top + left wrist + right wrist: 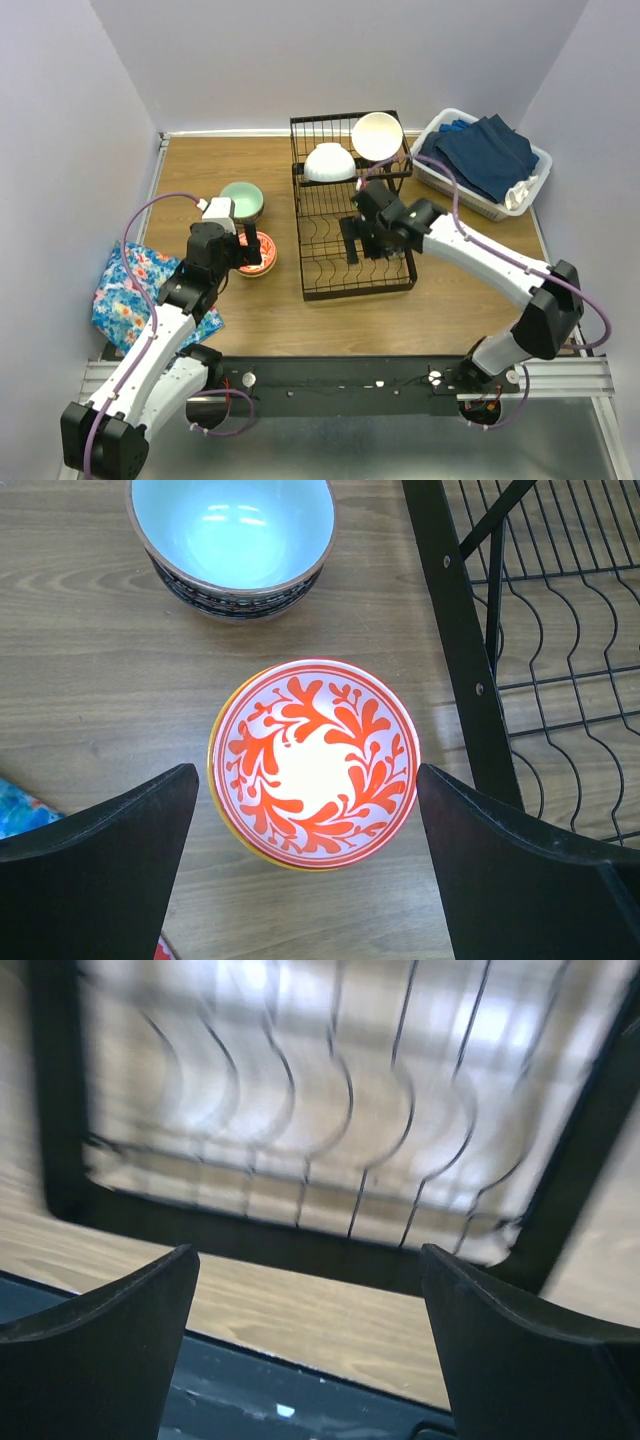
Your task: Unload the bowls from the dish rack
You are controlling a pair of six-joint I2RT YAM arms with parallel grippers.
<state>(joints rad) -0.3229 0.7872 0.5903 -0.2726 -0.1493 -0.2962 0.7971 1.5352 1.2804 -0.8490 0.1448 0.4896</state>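
Two white bowls [330, 162] lean in the dish rack's [356, 293] raised basket, at its twelve o'clock end. On the surface [450, 290] at the rack's nine o'clock sits one red-patterned bowl [314, 763]. At its twelve o'clock, one mint-green bowl [231, 532] is nested in a dark-patterned one. The left hand [305, 780] gapes wide over the red-patterned bowl. The right hand [310, 1260], wide and empty, hangs over the rack's lower tray.

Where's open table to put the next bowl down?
Bare wood lies in front of the dish rack, toward the near edge, and behind the mint bowl. Crowded left of the rack: red-patterned bowl, floral cloth.
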